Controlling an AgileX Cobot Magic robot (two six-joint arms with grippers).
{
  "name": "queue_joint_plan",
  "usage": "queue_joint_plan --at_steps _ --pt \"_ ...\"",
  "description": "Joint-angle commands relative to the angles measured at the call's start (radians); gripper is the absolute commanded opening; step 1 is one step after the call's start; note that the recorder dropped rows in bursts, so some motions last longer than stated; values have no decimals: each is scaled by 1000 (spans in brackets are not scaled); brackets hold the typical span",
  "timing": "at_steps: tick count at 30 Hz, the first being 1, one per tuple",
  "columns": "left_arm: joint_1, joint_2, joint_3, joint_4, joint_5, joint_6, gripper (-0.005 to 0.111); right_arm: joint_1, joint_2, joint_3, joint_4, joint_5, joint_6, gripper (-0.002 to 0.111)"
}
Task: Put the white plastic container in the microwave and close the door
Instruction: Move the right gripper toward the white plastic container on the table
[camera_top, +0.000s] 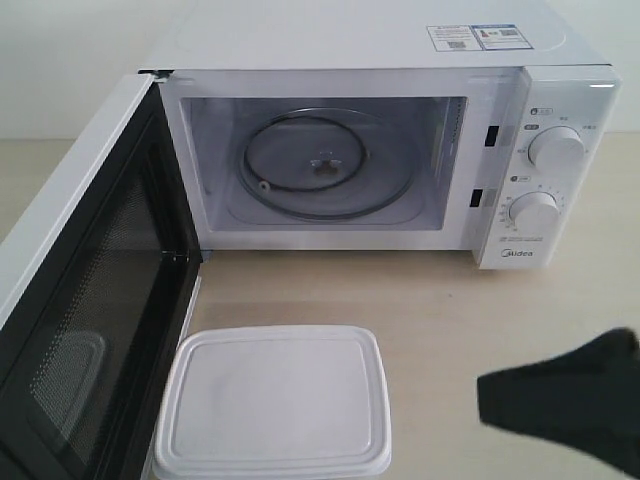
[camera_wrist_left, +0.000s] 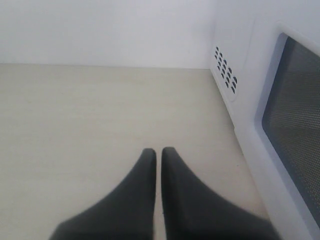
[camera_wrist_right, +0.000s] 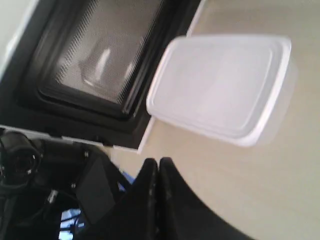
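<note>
Left gripper: fingers pressed together, holding nothing, over bare table on the outer side of the door.

Door: stands wide open at the left of the microwave. The cavity and glass turntable are unoccupied.

White plastic container: lidded, flat on the table in front of the cavity, its left end just beside the door's free edge. Its long axis runs left to right, parallel to the cavity mouth.

Right gripper: closed, empty, to the container's right and apart from it, with bare table between.

Assessment: the right arm is nearer, with an unobstructed line; the door screens the left. The fingers must open before any grasp.
</note>
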Motion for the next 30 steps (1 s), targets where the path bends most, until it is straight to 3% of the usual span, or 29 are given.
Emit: queue_joint_plan --at_steps 1,10,15,30 --pt "2 -3 4 0 0 -8 4 106 140 36 39 -30 -53 0" --pt "2 -3 4 0 0 -8 4 445 375 36 178 -406 -55 0" --pt "2 -3 4 0 0 -8 4 571 494 36 271 -593 -55 0" --pt "2 -3 4 0 0 -8 4 612 738 30 300 -818 -3 0"
